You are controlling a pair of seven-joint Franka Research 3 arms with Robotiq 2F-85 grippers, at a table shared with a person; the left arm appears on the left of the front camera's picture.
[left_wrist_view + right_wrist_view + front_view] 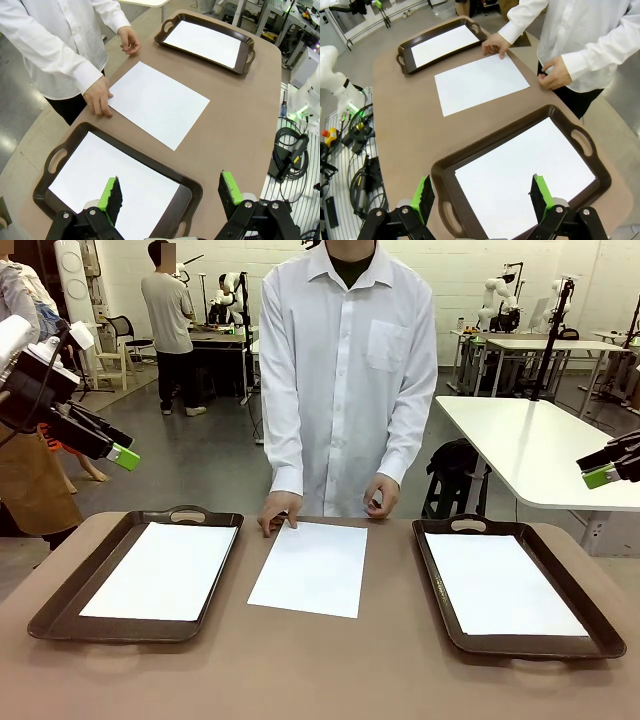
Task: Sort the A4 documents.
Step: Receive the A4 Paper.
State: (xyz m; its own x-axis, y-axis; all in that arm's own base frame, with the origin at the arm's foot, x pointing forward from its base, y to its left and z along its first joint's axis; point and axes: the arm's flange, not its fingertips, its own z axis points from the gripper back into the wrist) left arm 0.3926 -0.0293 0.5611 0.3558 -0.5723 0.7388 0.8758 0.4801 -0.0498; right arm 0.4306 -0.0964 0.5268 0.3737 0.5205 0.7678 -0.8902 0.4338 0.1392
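Observation:
One blank white A4 document (310,568) (157,102) (480,82) lies flat on the brown table between two dark brown trays. A person's hand (278,512) rests on its far left corner. Another sheet (163,570) (112,185) fills the left tray (60,612), and a third sheet (500,583) (525,180) lies in the right tray (440,585). My left gripper (122,455) (170,195) hangs open high above the left tray. My right gripper (600,476) (482,192) hovers open above the right tray. Both hold nothing.
The person in a white shirt (345,370) stands at the far edge of the table, the other hand (381,495) held at the waist. A white table (540,445) stands behind at right. Bare tabletop (330,670) runs along the near edge.

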